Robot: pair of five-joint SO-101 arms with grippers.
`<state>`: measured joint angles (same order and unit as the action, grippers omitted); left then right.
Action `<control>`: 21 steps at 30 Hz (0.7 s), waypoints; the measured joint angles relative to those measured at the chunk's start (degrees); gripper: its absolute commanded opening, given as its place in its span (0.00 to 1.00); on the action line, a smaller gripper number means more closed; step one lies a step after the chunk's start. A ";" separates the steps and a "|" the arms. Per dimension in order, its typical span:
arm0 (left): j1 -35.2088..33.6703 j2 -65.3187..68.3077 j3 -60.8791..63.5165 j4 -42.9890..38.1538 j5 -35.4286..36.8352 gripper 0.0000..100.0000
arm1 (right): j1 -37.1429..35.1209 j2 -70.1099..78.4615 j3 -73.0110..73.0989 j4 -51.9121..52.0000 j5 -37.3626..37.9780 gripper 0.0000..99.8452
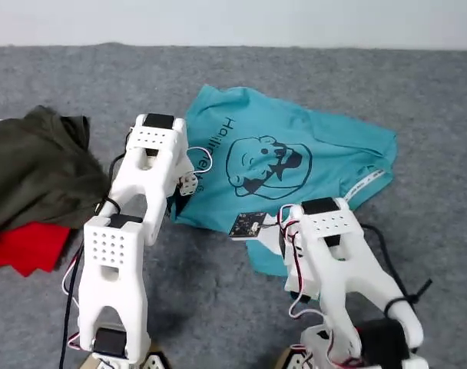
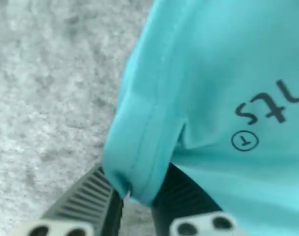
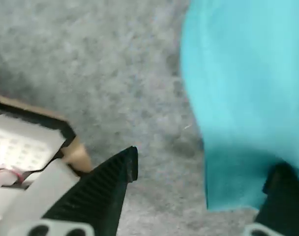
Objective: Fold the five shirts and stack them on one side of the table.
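High view: the shirt [image 2: 213, 73] lies spread on the worktop [image 2: 41, 73], ahead of both hands. Its hem corner is clamped in the left hand [image 2: 135, 199]. The right hand [image 3: 206, 167] gapes wide, with the shirt's near edge between its jaws but not gripped.

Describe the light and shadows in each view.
High view: even light, faint shadows on the grey table beside the teal shirt. Left wrist view: the shirt darkens where it folds into the claw. Right wrist view: a shadow under the shirt's edge.
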<state>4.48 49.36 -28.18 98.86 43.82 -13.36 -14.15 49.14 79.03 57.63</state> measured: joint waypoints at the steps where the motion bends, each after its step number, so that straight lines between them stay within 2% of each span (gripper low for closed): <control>1: 0.00 0.00 0.00 0.00 0.00 0.01 | 0.00 1.58 0.00 -1.49 0.00 0.28; 9: 0.00 0.00 0.00 0.00 0.00 0.01 | 1.23 11.43 -5.54 -7.03 0.00 0.04; 21: 0.00 0.00 0.97 0.00 -0.09 0.01 | 5.80 14.33 -6.77 -6.95 0.00 0.03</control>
<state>4.48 49.36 -27.21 98.86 43.74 -7.56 0.18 42.37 72.09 57.63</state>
